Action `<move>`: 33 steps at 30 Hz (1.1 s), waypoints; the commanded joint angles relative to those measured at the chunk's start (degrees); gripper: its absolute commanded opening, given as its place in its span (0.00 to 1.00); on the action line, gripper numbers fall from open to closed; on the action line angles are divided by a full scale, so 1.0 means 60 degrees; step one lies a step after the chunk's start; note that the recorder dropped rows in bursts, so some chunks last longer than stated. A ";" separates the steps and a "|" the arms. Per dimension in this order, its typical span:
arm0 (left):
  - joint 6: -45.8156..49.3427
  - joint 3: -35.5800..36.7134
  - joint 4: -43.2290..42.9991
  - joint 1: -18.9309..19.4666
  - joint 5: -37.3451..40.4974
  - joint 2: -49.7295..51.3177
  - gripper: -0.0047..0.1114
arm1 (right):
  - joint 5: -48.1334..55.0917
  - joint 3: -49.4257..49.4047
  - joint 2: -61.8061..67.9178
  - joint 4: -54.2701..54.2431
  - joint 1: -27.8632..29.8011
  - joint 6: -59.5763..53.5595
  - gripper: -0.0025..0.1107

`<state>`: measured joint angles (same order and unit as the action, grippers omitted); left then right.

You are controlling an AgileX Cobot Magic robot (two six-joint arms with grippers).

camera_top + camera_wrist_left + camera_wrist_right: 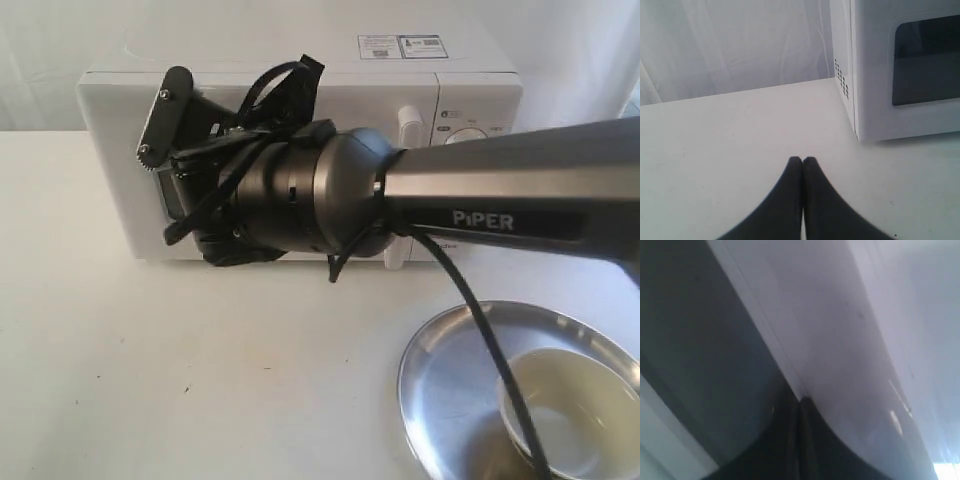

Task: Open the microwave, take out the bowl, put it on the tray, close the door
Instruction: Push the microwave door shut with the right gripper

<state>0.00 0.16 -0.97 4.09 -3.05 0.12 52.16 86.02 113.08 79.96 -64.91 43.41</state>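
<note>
The white microwave (300, 50) stands at the back of the table, and its door (115, 180) lies flush with the body. My right gripper (802, 401) is shut with nothing in it, its tips moving fast in front of the closed door. In the exterior view that arm reaches across the door, hiding most of it and part of the bar handle (407, 118). The cream bowl (585, 405) sits in the silver tray (440, 370) at the front right. My left gripper (802, 159) is shut and empty, well above the table, left of the microwave (875, 75).
The right arm's black cable (490, 340) hangs down across the tray and the bowl. White curtain (730, 45) backs the table. The white tabletop (200, 380) stretches to the left and front of the microwave.
</note>
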 commanded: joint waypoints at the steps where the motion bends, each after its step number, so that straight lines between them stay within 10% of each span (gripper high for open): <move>1: 0.0000 -0.0026 0.0095 -0.0022 0.0009 -0.0020 0.04 | 0.0946 0.0076 -0.0163 0.0503 0.1074 0.0089 0.02; 20: 0.0000 -0.0026 0.0095 -0.0022 0.0009 -0.0020 0.04 | -0.7719 -0.4302 -0.6982 -0.4002 -0.1482 -0.0383 0.02; 33: 0.0000 -0.0026 0.0095 -0.0022 0.0009 -0.0020 0.04 | -0.8492 -0.6540 -1.1175 -0.4364 -0.1998 0.1538 0.02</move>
<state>0.00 0.16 -0.97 4.09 -3.05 0.12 1.31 47.16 49.54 54.01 -76.69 51.56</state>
